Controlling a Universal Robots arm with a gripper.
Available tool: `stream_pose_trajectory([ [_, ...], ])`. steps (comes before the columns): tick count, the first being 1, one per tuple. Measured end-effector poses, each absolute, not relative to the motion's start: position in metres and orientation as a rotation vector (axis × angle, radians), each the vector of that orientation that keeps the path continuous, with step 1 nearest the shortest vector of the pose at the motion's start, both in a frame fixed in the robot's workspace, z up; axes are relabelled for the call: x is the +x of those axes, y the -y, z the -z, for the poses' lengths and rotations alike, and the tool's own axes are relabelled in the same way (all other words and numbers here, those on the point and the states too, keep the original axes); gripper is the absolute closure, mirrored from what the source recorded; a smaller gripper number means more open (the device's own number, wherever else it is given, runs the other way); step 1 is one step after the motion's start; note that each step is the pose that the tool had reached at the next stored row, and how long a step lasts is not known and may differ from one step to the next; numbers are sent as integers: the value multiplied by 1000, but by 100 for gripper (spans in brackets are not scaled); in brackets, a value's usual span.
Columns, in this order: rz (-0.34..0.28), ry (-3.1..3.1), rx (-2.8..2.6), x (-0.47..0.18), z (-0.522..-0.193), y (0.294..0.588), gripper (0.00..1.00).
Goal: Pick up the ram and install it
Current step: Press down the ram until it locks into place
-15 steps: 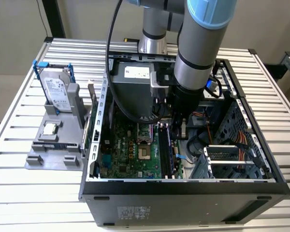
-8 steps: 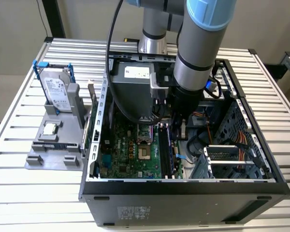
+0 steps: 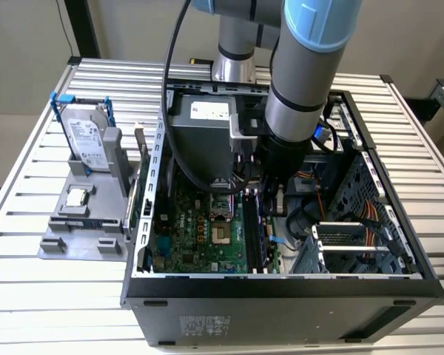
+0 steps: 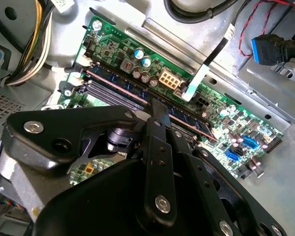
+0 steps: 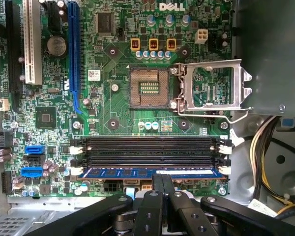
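The ram (image 5: 118,173), a dark blue stick with black chips, stands in the memory slot nearest my gripper on the green motherboard (image 5: 113,113). White slot clips (image 5: 225,170) sit at its ends. My gripper (image 5: 163,181) is shut, fingers pressed together, with the tips at the ram's top edge near its middle; the fingers meet along the stick's length, not across it. In the second wrist view the ram (image 4: 189,118) runs diagonally under the fingertip (image 4: 160,109). In the exterior view the gripper (image 3: 268,211) is down inside the open computer case, over the ram (image 3: 256,222).
The other memory slots (image 5: 147,150) lie beside the ram. The processor socket (image 5: 148,88) is bare with its metal frame (image 5: 211,88) swung open. Cables (image 3: 370,222) and a drive cage crowd the case's right. A hard drive (image 3: 87,140) and processor chip (image 3: 77,197) sit on a grey fixture (image 3: 66,240).
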State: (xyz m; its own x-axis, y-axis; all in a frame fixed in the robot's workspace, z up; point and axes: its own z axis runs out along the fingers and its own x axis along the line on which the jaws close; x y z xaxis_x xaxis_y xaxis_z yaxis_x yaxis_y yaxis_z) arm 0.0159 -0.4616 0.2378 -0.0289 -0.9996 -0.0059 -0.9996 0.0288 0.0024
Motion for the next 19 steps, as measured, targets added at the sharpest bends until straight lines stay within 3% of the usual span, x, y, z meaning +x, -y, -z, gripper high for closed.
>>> stream_pose_trajectory([
  [19, -9, -2265, -2173, 16, -235, 466, 100],
])
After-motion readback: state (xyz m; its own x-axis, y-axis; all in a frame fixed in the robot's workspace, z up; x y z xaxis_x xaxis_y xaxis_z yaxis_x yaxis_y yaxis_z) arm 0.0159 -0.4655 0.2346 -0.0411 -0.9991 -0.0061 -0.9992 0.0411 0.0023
